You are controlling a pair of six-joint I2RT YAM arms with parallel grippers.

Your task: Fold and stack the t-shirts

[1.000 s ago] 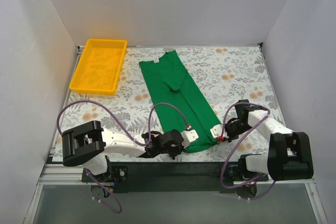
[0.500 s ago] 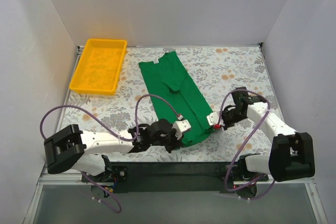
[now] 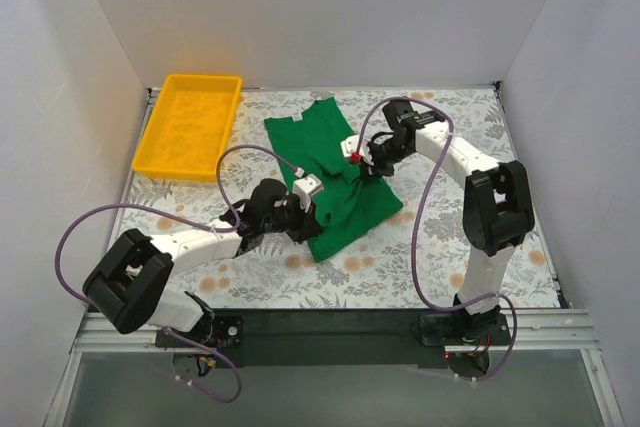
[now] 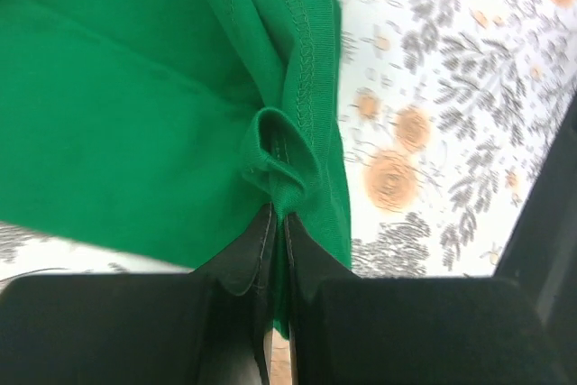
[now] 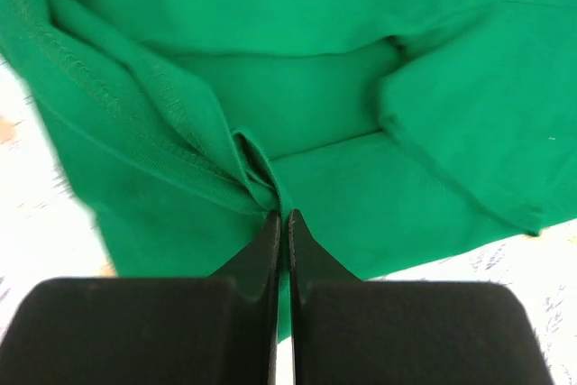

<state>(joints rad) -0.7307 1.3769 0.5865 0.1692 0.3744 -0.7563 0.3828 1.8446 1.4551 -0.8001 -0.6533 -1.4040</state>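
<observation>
Bench: floral cover, with the tray at the far left corner.

Shirt: mid-bench, to the right of the tray. The collar end lies flat toward the back wall. The near half is lifted and doubled over the middle, and the fold line is on the side nearest the arm bases.

Handling, judged from the drape: the shirt is light, limp and soft, with no stiffness of its own. It sags between the two held points and wrinkles wherever it goes slack. Expect it to follow you with no resistance and to keep no shape once you let go.

Where to hold: the stitched hem is your best purchase. It is doubled and ridged, so it looks thicker and less slippery than the single layer. Take it near the two outer corners so the edge between them stays taut, and keep both ends level.

Left gripper: jaws pressed together, pinching a small pucker of cloth right at the hem seam.

Right gripper: jaws pressed together, pinching a narrow tuck of the hem on the opposite side.

Risk: both bites are shallow, only a nip of fabric at the fingertips. A quick pull could slide the cloth out. Uneven travel would skew the fold.
</observation>
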